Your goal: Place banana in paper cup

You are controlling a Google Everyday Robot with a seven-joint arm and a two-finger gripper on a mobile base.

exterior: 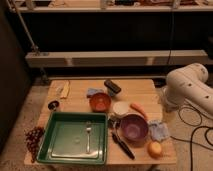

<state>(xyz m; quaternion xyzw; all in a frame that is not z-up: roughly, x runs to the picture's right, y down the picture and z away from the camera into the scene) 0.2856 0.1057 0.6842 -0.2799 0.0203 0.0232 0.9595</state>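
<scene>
We see the banana (65, 90) lying on the wooden table (142, 90) near its far left corner, well apart from the paper cup (121, 108) and outside every container. The cup stands upright near the table's middle, between the orange bowl (100, 102) and a carrot (138, 108), just behind the purple bowl (133, 127); we see only its cream inside. The green tray (57, 145) fills the near left part of the table and holds a fork (88, 135), lying lengthwise near its middle. A dark-handled tool (123, 145) lies between the tray and the purple bowl. A round yellow-orange fruit (155, 148) sits on the table just right of that bowl, beside a blue cloth (159, 130). Dark grapes (34, 140) lie left of the tray. The gripper (168, 100) is at the end of the white arm (190, 85) off the table's right edge, far from the banana; we cannot tell whether it is released or clenched.
</scene>
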